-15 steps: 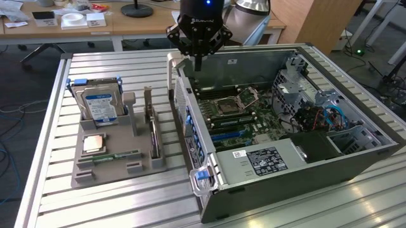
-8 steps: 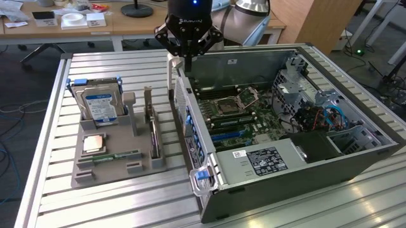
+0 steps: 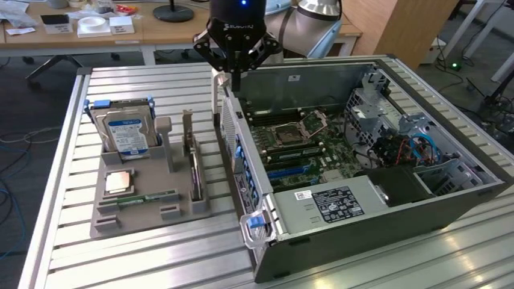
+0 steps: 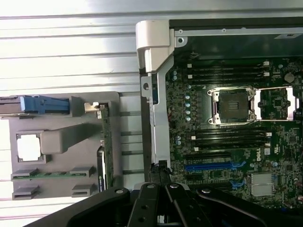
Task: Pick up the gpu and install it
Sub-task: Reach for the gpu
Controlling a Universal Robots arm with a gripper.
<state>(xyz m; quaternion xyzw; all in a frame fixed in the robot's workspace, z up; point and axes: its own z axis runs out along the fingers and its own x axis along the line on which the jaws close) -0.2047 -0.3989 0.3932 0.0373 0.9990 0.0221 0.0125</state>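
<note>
Computer case (image 3: 401, 226) (image 4: 154, 47) lies open. Grey parts holder (image 3: 153, 211) (image 4: 61, 142) sits just beside case. Gripper (image 3: 235, 78) (image 4: 161, 191) hangs over the case wall nearest the holder, fingers together. Gpu (image 3: 194, 168) (image 4: 105, 142) stands on edge in holder, on case-facing side.

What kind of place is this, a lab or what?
Probably a robotics lab or workshop: a robot gripper hangs above an open computer case on a slatted metal table, with a grey fixture of parts beside it and office desks behind.
</note>
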